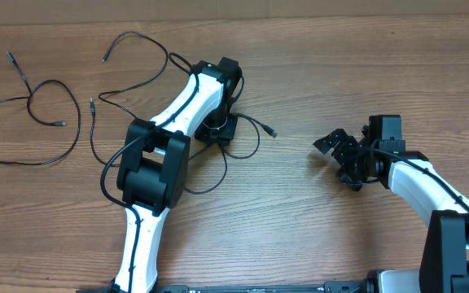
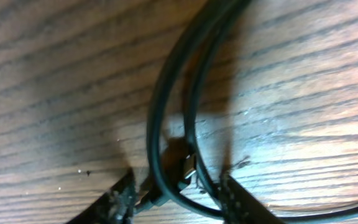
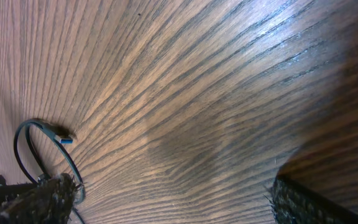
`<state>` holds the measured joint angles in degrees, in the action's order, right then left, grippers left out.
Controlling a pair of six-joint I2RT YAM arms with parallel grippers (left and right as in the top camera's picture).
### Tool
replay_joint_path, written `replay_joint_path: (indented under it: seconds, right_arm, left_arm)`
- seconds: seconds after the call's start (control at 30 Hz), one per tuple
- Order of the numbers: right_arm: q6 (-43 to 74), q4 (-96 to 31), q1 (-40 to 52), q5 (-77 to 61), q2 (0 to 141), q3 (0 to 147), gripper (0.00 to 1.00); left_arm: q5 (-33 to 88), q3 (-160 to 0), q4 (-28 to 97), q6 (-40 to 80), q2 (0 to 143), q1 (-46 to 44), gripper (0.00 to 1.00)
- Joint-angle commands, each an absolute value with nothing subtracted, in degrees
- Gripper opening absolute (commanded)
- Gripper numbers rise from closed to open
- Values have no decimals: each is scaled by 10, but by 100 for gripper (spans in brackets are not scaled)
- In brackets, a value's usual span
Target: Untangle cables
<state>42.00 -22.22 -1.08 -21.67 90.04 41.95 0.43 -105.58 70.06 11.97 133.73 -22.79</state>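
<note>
Three thin black cables lie on the wooden table. One (image 1: 28,99) loops alone at the far left. A second (image 1: 166,55) curls from the back left toward my left arm. The third (image 1: 260,127) ends in a plug right of my left gripper (image 1: 216,130), which points down onto the strands at the table's middle. In the left wrist view its gripper (image 2: 176,198) is open, with two cable strands (image 2: 157,106) and a small plug (image 2: 188,168) lying loose between the fingers (image 2: 122,199). My right gripper (image 1: 340,157) stands wide open and empty (image 3: 173,199) further right.
A cable loop with a blue-tipped plug (image 3: 65,138) shows at the left of the right wrist view. More cable (image 1: 210,190) trails under and in front of my left arm (image 1: 157,163). Bare wood lies between the two grippers.
</note>
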Motion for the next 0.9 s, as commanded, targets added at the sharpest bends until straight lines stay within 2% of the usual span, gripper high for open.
replay_joint_path:
  seconds: [0.0,0.03,0.07,0.1,0.3,0.33,0.4,0.43,0.6,0.77,0.87]
  right_arm:
    - [420,-227,-11,-196,905,412,100]
    - [420,-227,-11,-196,905,412,100]
    - [420,-227,-11,-196,905,412,100]
    - [420,-227,-11,-196,905,412,100]
    - [420,-227,-11,-196,905,412,100]
    - [420,-228,-11,-196,905,412,100]
    - [420,-227,-11,-196,905,412,100]
    - [420,-228,-11,-196,905,412,100]
    - [420,-227,-11,-196,905,412,100]
    - [420,-228,-11,-196,905,412,100]
    - [420,-228,-11,-196,905,412,100]
  left_arm:
    - [10,-1024,704,120,1386,-229,63]
    - [20,-1024,707,120,1386,-229,75]
    - [29,-1024,710,119,1386,-229,90]
    - [39,-1024,714,114,1386,-229,100]
    - [45,-1024,719,103,1386,-229,100]
    - [43,-1024,722,103,1386,-229,96]
    - [39,-1024,729,103,1386,-229,80]
    - [39,-1023,733,103,1386,-229,77]
    - [25,-1023,746,103,1386,-229,69]
    - [-12,-1023,750,128,1386,-229,68]
    - [-21,-1023,740,141,1386,-229,59]
